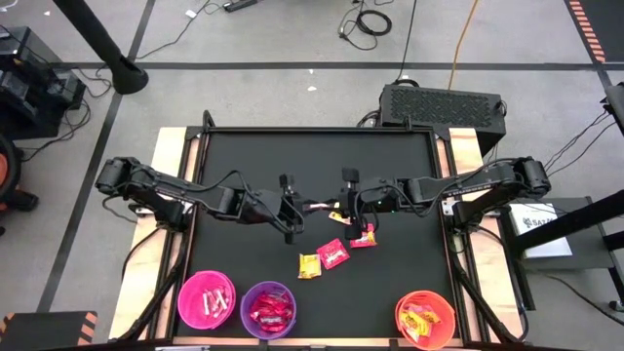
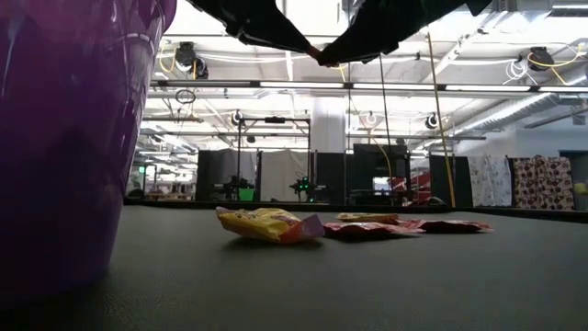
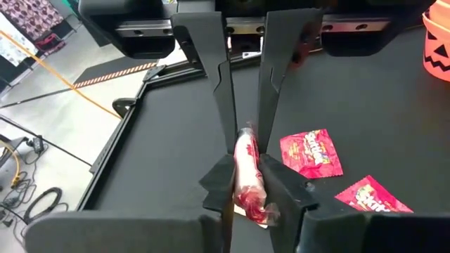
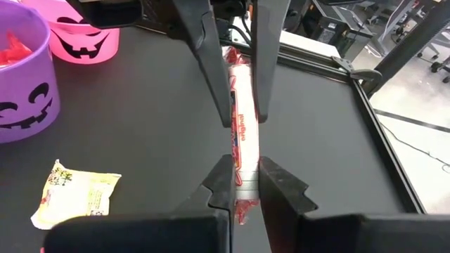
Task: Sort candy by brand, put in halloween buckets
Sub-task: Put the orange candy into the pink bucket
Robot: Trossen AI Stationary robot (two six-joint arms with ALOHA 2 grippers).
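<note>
Purple bucket (image 2: 64,138) looms closest, by the pink bucket (image 1: 206,298). Mid-surface, left gripper (image 1: 290,208) and right gripper (image 1: 343,202) both pinch one pale candy (image 4: 241,133) aloft, fingers nearly closed. Right should release before left carries it over.

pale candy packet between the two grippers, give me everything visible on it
The pale packet is a long, narrow, glossy pink-white wrapper with red lettering and crimped ends. It hangs above the black table near its middle, stretched between both arms: the right gripper is shut on one end, the left gripper pinches the other. Nothing else touches it.
</note>
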